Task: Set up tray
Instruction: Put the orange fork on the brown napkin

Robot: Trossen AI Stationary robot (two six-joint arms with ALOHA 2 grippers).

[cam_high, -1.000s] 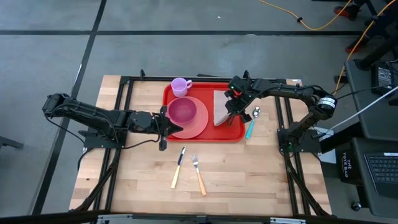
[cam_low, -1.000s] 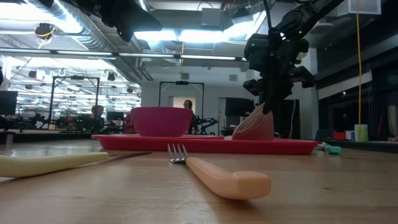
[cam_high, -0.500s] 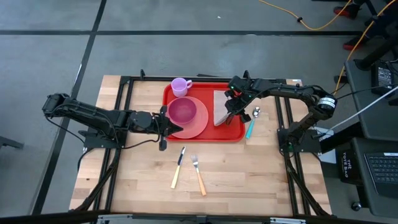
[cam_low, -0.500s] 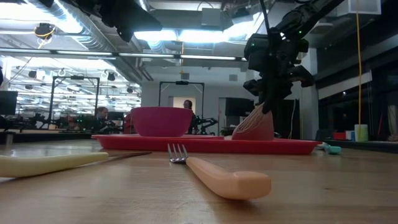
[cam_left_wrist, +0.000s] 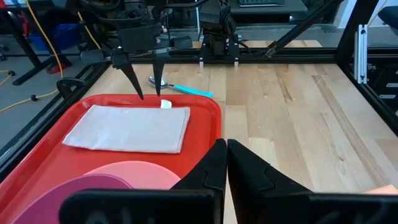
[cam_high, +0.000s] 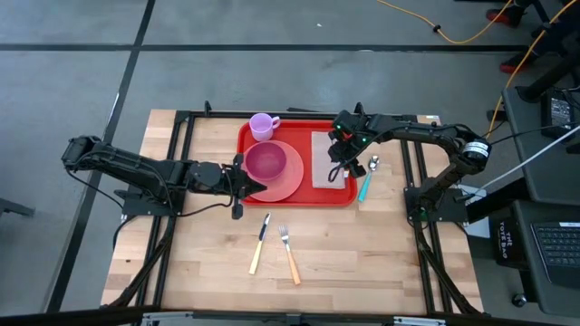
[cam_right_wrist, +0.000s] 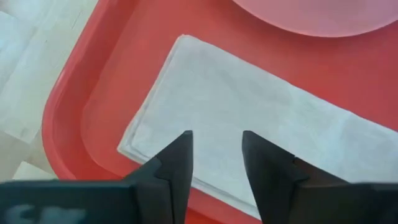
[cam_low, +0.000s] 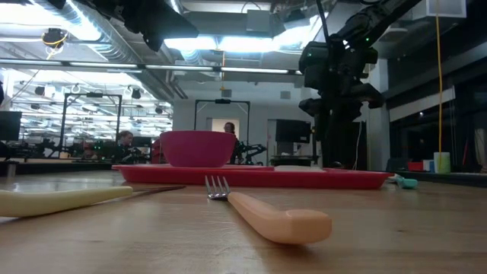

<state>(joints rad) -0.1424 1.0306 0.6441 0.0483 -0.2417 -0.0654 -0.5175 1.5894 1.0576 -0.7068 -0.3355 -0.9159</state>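
Setting: wooden table (cam_high: 362, 244) on a dark frame, concrete floor around it, a lit workshop room beyond.
Tray: tray (cam_high: 342, 194) sits at the far middle of the table, flat, with rim showing all round.
On the tray: plate (cam_high: 292, 181) with a bowl (cam_high: 265, 161) on it at my left side; cup (cam_high: 263, 125) at the far corner; napkin (cam_high: 327, 159) lying flat on my right side, one edge near the rim.
Off the tray: spoon (cam_high: 368, 179) just beside the tray's right edge; knife (cam_high: 259, 244) and fork (cam_high: 289, 254) near each other on bare wood, just off the tray on the near side.
My right gripper: right gripper (cam_high: 335, 170) hangs over the napkin's near end, fingers (cam_right_wrist: 175, 163) apart, nothing between them. The napkin lies free under it.
My left gripper: left gripper (cam_high: 245, 186) hovers high above the tray's near left part, fingers (cam_left_wrist: 214, 167) pressed together. They neither pinch the rim nor rest against it.
Step in hand: napkin placement looks finished; I judge the right gripper is at the point of release.
Next move: my guess is cutlery. The right gripper should rise clear without dragging the napkin, then go for the spoon, which is closest to it.
Care: spoon lies flat against wood, so a low, square pinch is needed.
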